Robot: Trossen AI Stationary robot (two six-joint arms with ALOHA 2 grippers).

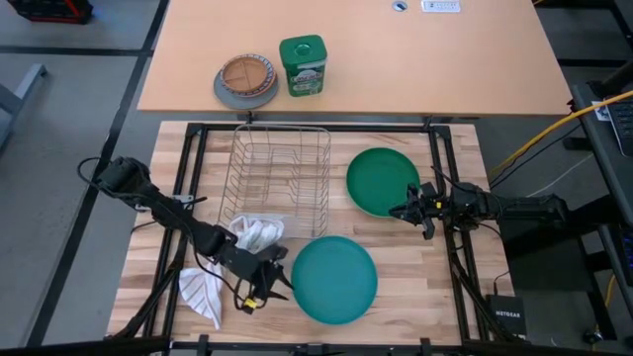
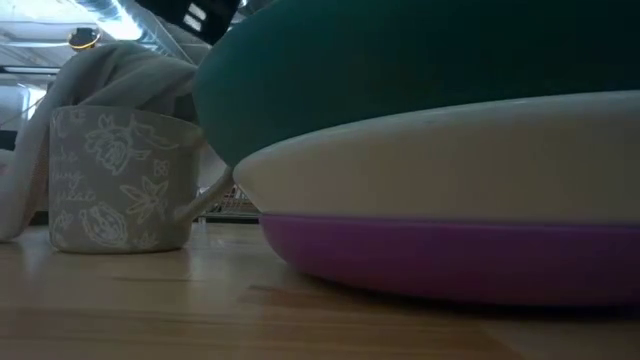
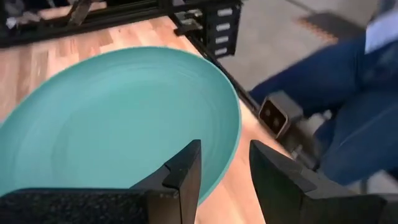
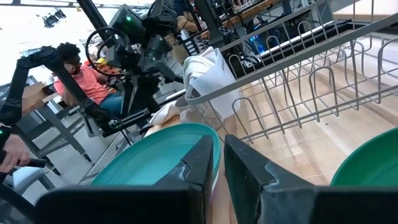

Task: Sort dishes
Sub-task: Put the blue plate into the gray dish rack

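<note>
Wooden desk (image 1: 415, 267) inside a black frame, a lighter tabletop beyond it; we see a person seated past the arms in the right wrist view. Teal plate (image 1: 334, 280) tops a stack on white plate (image 2: 470, 160) and purple plate (image 2: 460, 255), both hidden from above. Left gripper (image 1: 280, 281) sits at its rim, fingers apart, nothing held. Green plate (image 1: 381, 181) lies beside the wire rack (image 1: 278, 178); right gripper (image 1: 404, 211) hangs above the table near its edge, holding nothing.
</note>
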